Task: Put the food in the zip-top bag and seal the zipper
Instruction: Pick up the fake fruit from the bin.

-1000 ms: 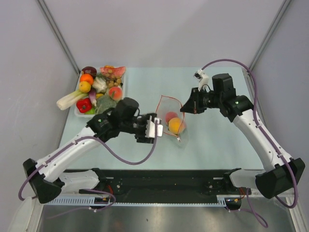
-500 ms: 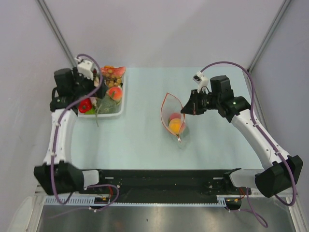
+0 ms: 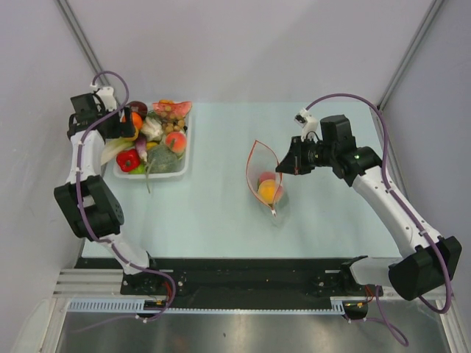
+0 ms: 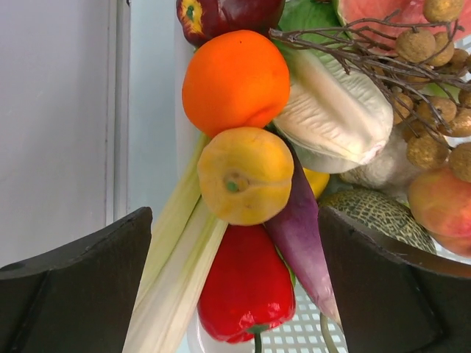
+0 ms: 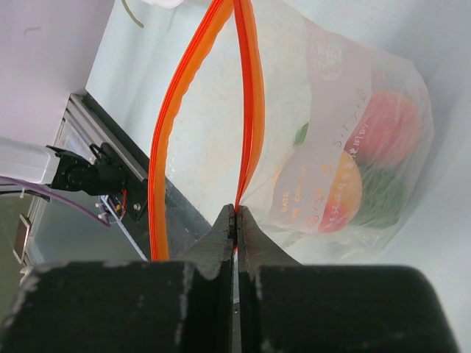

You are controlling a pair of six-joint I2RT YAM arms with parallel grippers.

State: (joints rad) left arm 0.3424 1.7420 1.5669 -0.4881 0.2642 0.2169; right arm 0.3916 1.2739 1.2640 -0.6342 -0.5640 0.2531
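Note:
The clear zip-top bag (image 3: 265, 179) lies mid-table with its mouth open, its orange zipper (image 3: 249, 162) bowed apart. Red, orange and green food (image 5: 353, 176) sits inside it. My right gripper (image 3: 282, 166) is shut on one zipper strip (image 5: 250, 110) at the bag's right edge, and its closed tips show in the right wrist view (image 5: 237, 213). My left gripper (image 3: 120, 126) is open over the left end of the food pile (image 3: 151, 136). In the left wrist view its tips (image 4: 235, 294) straddle a red pepper (image 4: 246, 287), with a yellow fruit (image 4: 245, 174) and an orange (image 4: 235, 81) just ahead.
The food lies in a white rectangular tray (image 3: 185, 154) at the far left. It holds celery (image 4: 176, 250), a purple vegetable (image 4: 302, 243), cabbage (image 4: 335, 110), a melon (image 4: 375, 217) and a peach (image 4: 441, 198). The left wall stands close beside the tray.
My left arm has swung from beside the bag over to the tray at the far left and now hovers open there. The right gripper has kept its hold on the zipper.

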